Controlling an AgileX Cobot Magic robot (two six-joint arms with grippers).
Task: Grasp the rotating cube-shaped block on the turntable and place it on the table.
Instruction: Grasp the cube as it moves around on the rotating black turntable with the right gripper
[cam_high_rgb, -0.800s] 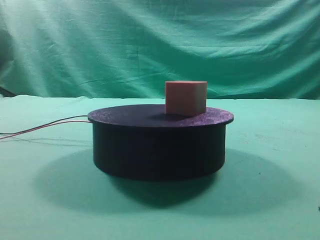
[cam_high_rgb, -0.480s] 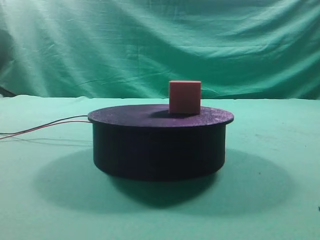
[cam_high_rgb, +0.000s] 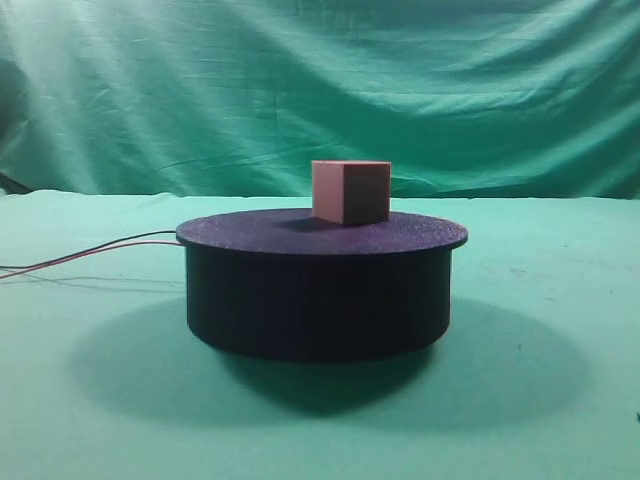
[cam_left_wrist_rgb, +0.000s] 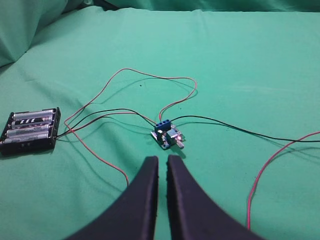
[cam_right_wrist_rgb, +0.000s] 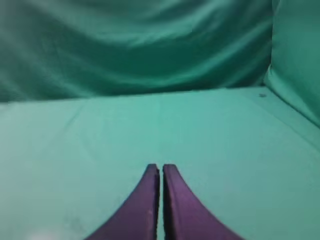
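1. Centrally placed on green table (cam_high_rgb: 560, 300): low black turntable (cam_high_rgb: 320, 300), with pinkish-orange cube-shaped block (cam_high_rgb: 350, 191) sitting on its flat top, slightly right of the disc's centre and toward its far side, one corner edge turned toward the viewer.
2. Left of the turntable: thin red and black wires (cam_high_rgb: 90, 255) trailing off across the cloth.
3. Seen from the left wrist: left gripper (cam_left_wrist_rgb: 162, 162) with dark fingers nearly pressed together, a thin slit between them, holding nothing, hanging above a small blue circuit board (cam_left_wrist_rgb: 167, 135) and a battery holder (cam_left_wrist_rgb: 30, 131), neither arm visible near the turntable.
4. Seen from the right wrist: right gripper (cam_right_wrist_rgb: 161, 170) with fingers pressed together, empty, aimed at bare cloth and backdrop.
5. Likely risks: closing late on a moving block and clipping a corner, knocking it off the disc; grasping across a diagonal, letting it twist free; snagging the wires on approach.
6. Compared with half a second earlier: block turned from face-on to corner-on and carried leftward across the disc; turntable body and wires unchanged.
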